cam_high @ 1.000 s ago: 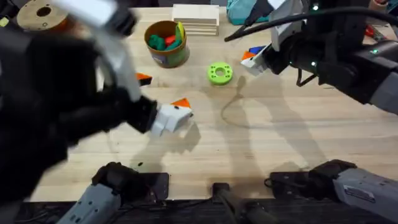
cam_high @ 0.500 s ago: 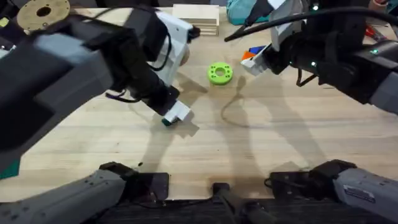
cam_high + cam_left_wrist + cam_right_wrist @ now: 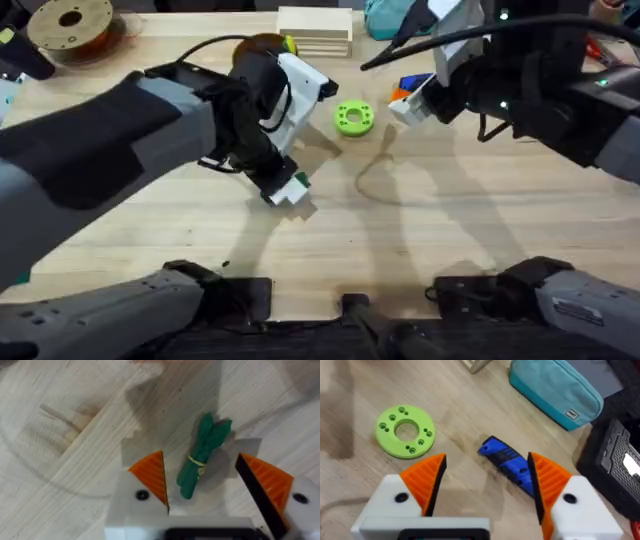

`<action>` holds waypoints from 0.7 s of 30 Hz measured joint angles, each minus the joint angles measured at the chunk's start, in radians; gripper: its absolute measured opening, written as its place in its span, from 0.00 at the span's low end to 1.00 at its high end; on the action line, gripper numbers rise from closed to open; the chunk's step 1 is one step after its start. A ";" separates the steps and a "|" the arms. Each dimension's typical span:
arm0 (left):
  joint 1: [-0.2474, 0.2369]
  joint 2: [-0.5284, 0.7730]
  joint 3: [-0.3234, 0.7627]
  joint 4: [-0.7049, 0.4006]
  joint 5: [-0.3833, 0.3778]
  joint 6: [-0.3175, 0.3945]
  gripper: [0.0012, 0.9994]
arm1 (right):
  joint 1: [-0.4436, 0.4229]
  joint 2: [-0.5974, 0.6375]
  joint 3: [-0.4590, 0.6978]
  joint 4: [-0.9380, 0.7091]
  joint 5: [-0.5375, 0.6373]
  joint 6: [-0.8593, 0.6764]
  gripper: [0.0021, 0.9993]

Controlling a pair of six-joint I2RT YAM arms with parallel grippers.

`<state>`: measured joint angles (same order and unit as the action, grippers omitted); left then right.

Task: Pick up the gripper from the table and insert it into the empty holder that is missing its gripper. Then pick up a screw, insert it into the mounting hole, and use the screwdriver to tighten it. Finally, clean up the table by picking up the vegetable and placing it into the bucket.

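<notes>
The green leafy vegetable (image 3: 202, 455) with a pale band lies on the wood between the orange pads of my open left gripper (image 3: 205, 482). Overhead, that left gripper (image 3: 286, 188) points down at the table's middle, with a bit of the green vegetable (image 3: 299, 180) at its tips. My right gripper (image 3: 487, 467) stands open over the blue screwdriver (image 3: 507, 462), apart from it. In the overhead view the right gripper (image 3: 405, 100) hangs at the back right. The left arm hides most of the bucket (image 3: 255, 42). The loose gripper, holder and screw are out of view.
A round green disc (image 3: 353, 117) (image 3: 406, 431) lies beside the right gripper. At the back stand stacked wooden blocks (image 3: 315, 28), a teal pouch (image 3: 555, 390) and a brown spool (image 3: 70, 25). A black case (image 3: 620, 465) sits at the right.
My left arm has shifted slightly over the table's middle and come down around the vegetable. The right arm has not moved.
</notes>
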<state>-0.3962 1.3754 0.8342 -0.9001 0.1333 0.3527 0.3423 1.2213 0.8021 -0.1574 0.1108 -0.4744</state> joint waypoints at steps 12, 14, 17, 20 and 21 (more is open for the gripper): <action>-0.025 0.000 -0.028 0.013 0.001 0.007 0.61 | 0.000 0.000 0.000 0.000 0.000 0.000 0.95; -0.036 0.000 -0.028 0.006 -0.003 0.007 0.56 | 0.000 0.000 0.000 0.000 0.000 0.000 0.95; -0.057 0.000 -0.028 -0.004 -0.030 0.013 0.52 | 0.000 0.000 0.000 0.000 0.000 0.000 0.95; -0.079 0.002 -0.028 -0.003 -0.053 0.026 0.52 | 0.000 0.000 0.000 0.000 0.000 0.000 0.95; -0.084 0.007 -0.028 -0.001 -0.057 0.030 0.52 | 0.000 0.000 0.000 0.000 0.000 0.000 0.95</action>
<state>-0.4798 1.3824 0.8059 -0.9008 0.0768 0.3829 0.3420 1.2213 0.8021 -0.1574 0.1108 -0.4744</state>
